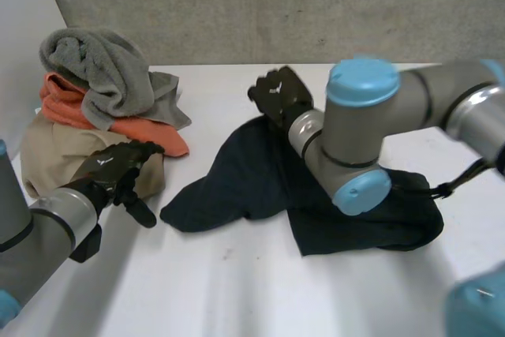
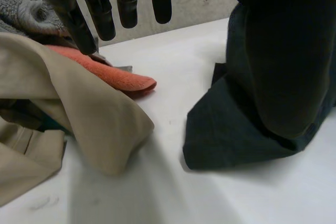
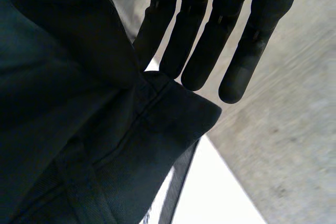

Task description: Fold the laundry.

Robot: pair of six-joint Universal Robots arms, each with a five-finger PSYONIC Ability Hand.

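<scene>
Fingers (image 3: 194, 51) of the right hand (image 1: 280, 94) are seen straight, and a hemmed edge of the dark cloth (image 1: 355, 219) is pinched between them and the thumb, at the cloth's far side, where it is raised; the rest of it is spread on the table (image 1: 237, 290), right of centre. The left hand (image 1: 118, 167) is held with fingers (image 2: 102, 14) loosely extended and nothing gripped, over the near edge of a pile at the far left, where a grey towel (image 1: 102, 69) is heaped on an orange cloth (image 1: 67, 104) and a beige cloth (image 1: 47, 147)
</scene>
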